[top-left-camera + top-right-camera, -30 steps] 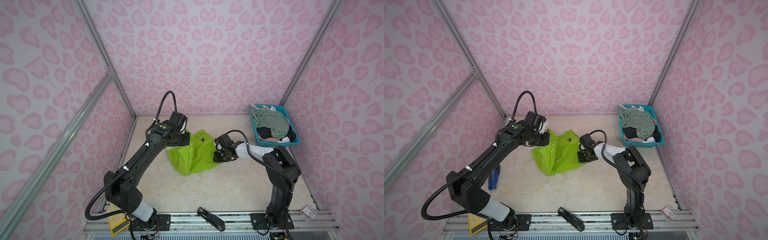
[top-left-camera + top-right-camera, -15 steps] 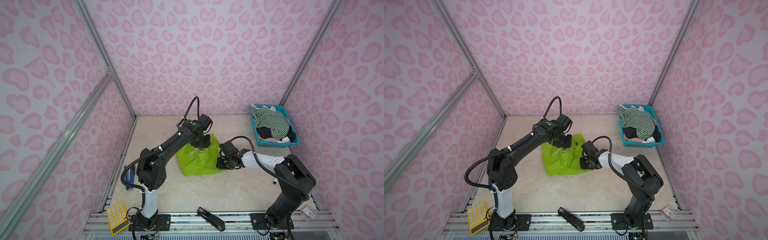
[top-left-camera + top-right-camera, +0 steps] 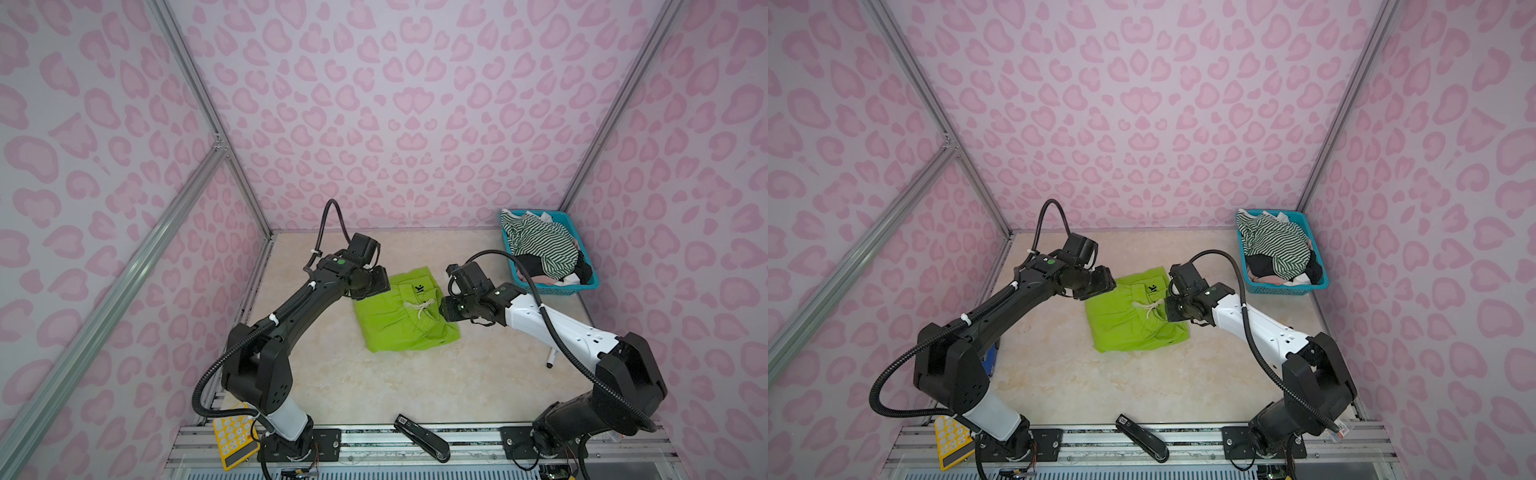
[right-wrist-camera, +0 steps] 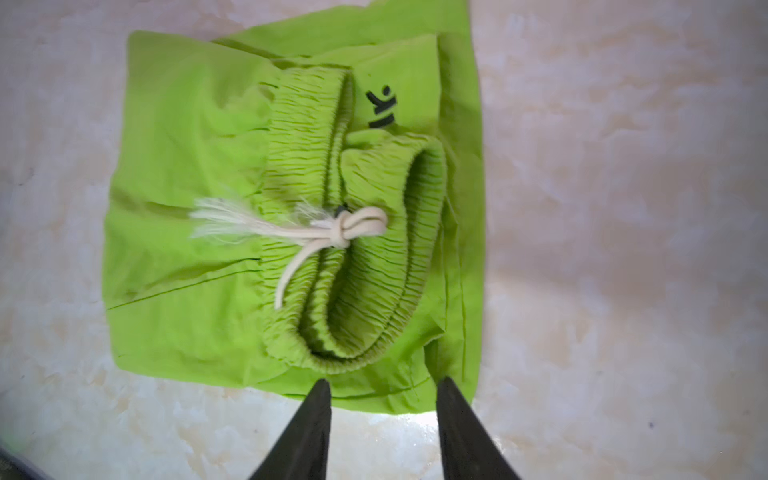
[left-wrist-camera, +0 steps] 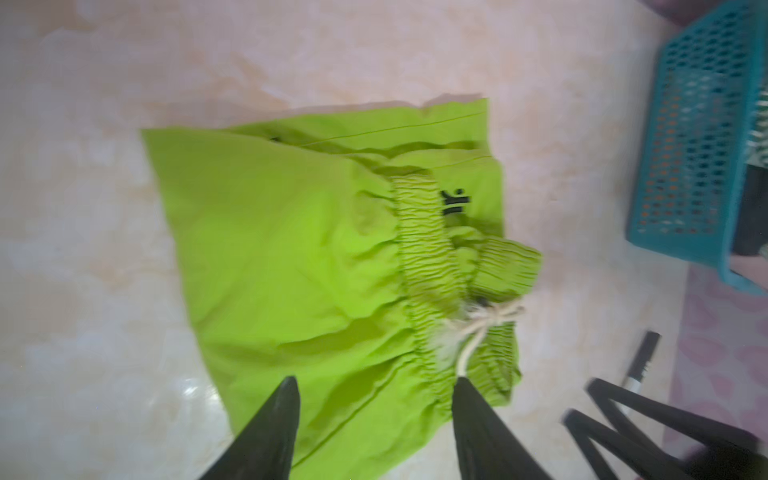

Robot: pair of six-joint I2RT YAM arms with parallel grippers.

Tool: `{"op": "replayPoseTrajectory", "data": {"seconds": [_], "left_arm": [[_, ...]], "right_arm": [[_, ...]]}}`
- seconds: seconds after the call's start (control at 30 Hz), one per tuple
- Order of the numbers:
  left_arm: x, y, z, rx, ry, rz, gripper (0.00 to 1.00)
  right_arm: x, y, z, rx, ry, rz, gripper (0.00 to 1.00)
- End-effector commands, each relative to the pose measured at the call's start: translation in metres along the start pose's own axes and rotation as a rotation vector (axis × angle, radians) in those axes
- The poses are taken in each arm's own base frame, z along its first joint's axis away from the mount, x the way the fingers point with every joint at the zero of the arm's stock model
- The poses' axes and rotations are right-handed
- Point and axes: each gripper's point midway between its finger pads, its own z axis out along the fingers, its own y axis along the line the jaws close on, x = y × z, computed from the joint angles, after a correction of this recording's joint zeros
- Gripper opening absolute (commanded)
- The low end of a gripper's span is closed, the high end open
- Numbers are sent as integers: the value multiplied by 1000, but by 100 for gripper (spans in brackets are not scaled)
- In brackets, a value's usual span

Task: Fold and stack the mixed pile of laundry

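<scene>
2 jaw pairs apart: left gripper, right gripper at shorts edges; open table nearside.

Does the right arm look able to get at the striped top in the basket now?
Probably yes. The striped top lies uncovered on top in the basket, on that arm's side, and the right gripper is open and empty.

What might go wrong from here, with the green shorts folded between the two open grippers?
1. The puffy waistband stands up in a loop, so the shorts may spring unfolded.
2. The loose drawstring lies by the right gripper and could snag as it leaves.
3. The right gripper hangs over the shorts' edge and might drag it.
</scene>
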Motion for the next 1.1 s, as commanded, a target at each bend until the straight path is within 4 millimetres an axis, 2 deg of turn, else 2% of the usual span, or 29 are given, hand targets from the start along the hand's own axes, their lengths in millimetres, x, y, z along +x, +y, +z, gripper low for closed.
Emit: {"op": "replayPoseTrajectory", "data": {"seconds": [0.0, 0.13, 0.23, 0.37, 0.4, 0.43, 0.6, 0.67, 0.77, 0.9, 1.07], "left_arm": [[-5, 20, -5, -5, -61, -43, 61], [5, 46, -5, -37, -73, -79, 61], [15, 59, -8, -61, -73, -81, 61], [21, 66, -14, -65, -88, -75, 61], [22, 67, -15, -63, -91, -72, 61], [24, 68, -16, -63, -90, -67, 61], [31, 73, -13, -75, -78, -52, 61], [33, 75, -10, -79, -71, -50, 61], [34, 76, -6, -76, -65, -53, 61], [32, 76, -2, -75, -67, -59, 61], [28, 75, 4, -72, -70, -68, 61]], "right_arm": [[-8, 23, 5, -130, 37, -88, 48], [-33, 31, 35, -192, 50, -60, 50], [-41, 32, 71, -219, 97, -19, 51], [-34, 31, 112, -234, 184, 22, 51], [-26, 28, 122, -230, 212, 37, 52], [-32, 30, 126, -239, 208, 40, 52], [-23, 37, 146, -307, 249, 61, 51], [-25, 44, 145, -358, 243, 58, 44], [-34, 52, 133, -400, 203, 17, 26], [-52, 57, 101, -394, 140, -75, 9], [-63, 55, 58, -321, 84, -163, 0]]}}
